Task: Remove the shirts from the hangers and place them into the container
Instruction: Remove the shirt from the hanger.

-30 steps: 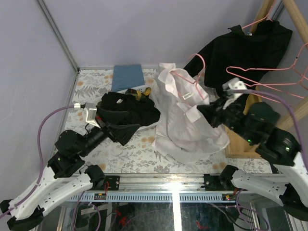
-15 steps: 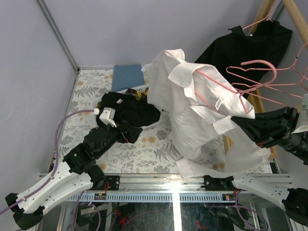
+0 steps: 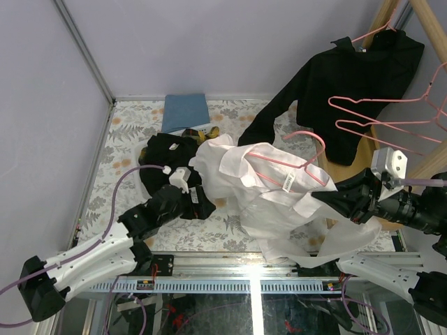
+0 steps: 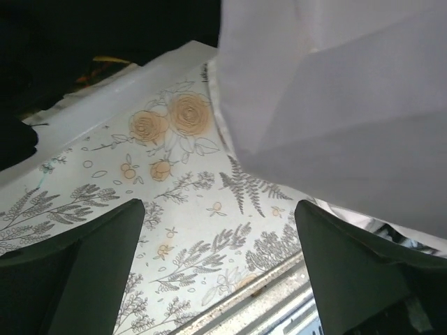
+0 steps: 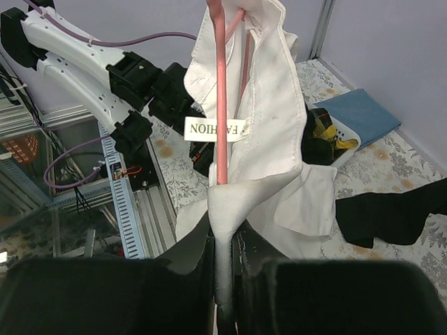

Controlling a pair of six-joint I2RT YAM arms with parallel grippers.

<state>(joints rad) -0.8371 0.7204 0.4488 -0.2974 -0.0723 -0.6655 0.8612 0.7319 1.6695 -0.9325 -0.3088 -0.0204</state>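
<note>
A white shirt (image 3: 272,202) hangs on a pink hanger (image 3: 307,157), lifted over the near middle of the table. My right gripper (image 3: 325,199) is shut on a fold of this shirt (image 5: 272,91) where the hanger wire (image 5: 222,105) runs into the cloth, jaws (image 5: 225,237) pressed on white fabric. My left gripper (image 3: 202,202) stands open and empty just left of the shirt's (image 4: 335,91) hem, above the flowered table. Black shirts (image 3: 171,153) and a yellow plaid one (image 3: 202,132) fill the white container (image 4: 105,98), mostly covered. Another black shirt (image 3: 356,70) hangs at the back right.
Empty pink hangers (image 3: 391,115) hang from the wooden rack (image 3: 380,28) on the right. A folded blue cloth (image 3: 185,110) lies at the back of the table. The metal rail (image 3: 251,269) runs along the near edge.
The right gripper swung the white shirt up, then lowered it toward the near middle. The left arm left the black pile and reached right, close to the shirt.
</note>
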